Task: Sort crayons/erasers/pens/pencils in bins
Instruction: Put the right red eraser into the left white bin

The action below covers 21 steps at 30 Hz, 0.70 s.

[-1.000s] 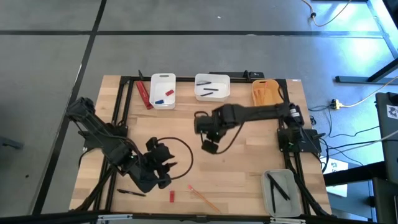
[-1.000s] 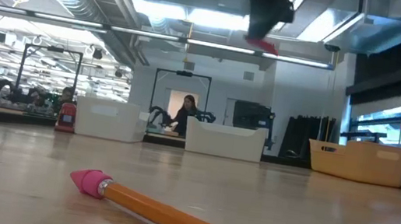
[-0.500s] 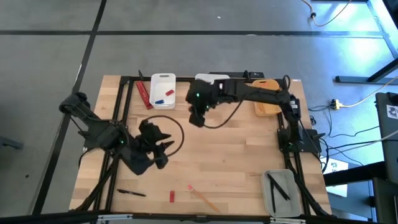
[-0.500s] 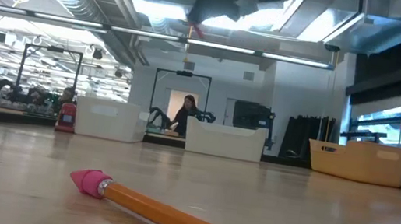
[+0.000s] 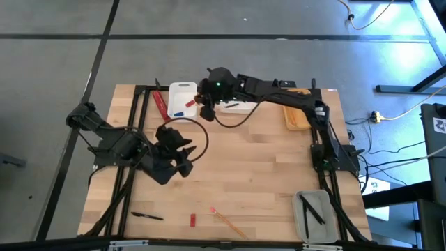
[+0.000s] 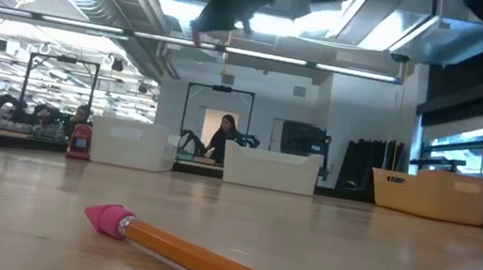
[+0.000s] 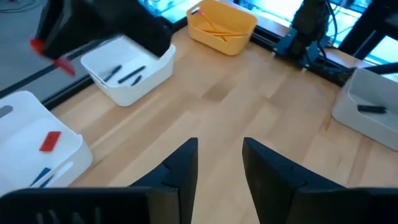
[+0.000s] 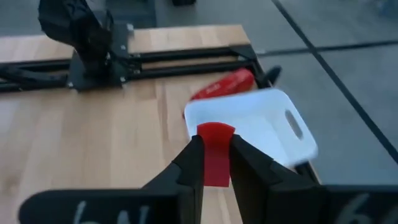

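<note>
My right gripper (image 5: 203, 106) reaches over the far left of the table, shut on a small flat red piece (image 8: 216, 152), beside the narrow white bin (image 5: 182, 101). That bin holds a red and a blue piece. In the low view the right gripper (image 6: 215, 18) hangs high above the table. My left gripper (image 5: 182, 150) hovers left of the table's middle, open, nothing between its fingers (image 7: 219, 165). A pencil (image 5: 226, 220) with a pink end (image 6: 108, 219), a red piece (image 5: 191, 221) and a black pen (image 5: 148, 216) lie flat near the front edge. My right gripper pinches the red piece between its two fingers by the piece's two flat sides (image 8: 216, 163). The piece's free end (image 8: 215, 132) sticks out past the fingertips. The fingers slant down toward the table's far left. The piece is lifted clear of the table.
The wider white bin (image 5: 237, 103) with black pens sits partly under the right arm; the yellow-orange bin (image 5: 296, 108) with pencils stands far right, the grey bin (image 5: 313, 216) with pens near right. A red packet (image 5: 162, 106) lies left of the narrow bin.
My right gripper has swung from the table's middle toward the far left, up to the narrow white bin, turning as it went and keeping the red piece. My left gripper has risen and drawn away from the near edge toward the middle, still open.
</note>
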Available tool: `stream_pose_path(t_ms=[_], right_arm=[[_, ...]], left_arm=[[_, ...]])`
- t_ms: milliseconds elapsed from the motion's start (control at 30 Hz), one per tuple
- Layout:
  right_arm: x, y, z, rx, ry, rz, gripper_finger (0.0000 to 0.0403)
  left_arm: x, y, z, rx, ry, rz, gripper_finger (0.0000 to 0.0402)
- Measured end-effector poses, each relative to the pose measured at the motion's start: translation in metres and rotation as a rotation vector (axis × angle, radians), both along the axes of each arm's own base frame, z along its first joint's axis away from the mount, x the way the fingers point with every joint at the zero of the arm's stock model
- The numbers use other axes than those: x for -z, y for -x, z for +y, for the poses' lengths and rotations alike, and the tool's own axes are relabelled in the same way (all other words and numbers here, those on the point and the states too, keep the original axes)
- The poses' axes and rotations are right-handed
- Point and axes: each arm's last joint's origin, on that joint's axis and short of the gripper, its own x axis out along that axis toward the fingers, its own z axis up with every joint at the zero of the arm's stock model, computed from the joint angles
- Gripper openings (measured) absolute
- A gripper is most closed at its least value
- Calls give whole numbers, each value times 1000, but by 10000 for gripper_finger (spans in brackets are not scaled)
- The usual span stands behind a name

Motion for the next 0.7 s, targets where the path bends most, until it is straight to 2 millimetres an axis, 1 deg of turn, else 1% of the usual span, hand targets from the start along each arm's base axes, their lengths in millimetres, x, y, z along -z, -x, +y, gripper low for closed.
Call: stream_pose_path(t_ms=[100,233,367,467,533,700], right_arm=[[17,-15,-11,-37,-10,-44,67],[48,-34,-26,-41,3,-64,67],[79,-48,-40,-46,31,-73,67],[104,-56,-48,-42,36,-52,67],[117,-59,-52,-37,32,-40,67],[137,-64,-60,-28,28,-32,67]], left_arm=[[-1,1,2,-7,-1,-6,119],[-4,4,3,-9,5,-21,119],[-8,8,6,-23,0,-45,119],[-11,10,9,-43,-19,-67,119],[-12,11,10,-62,-43,-80,119],[-11,12,19,-131,-132,-66,119]])
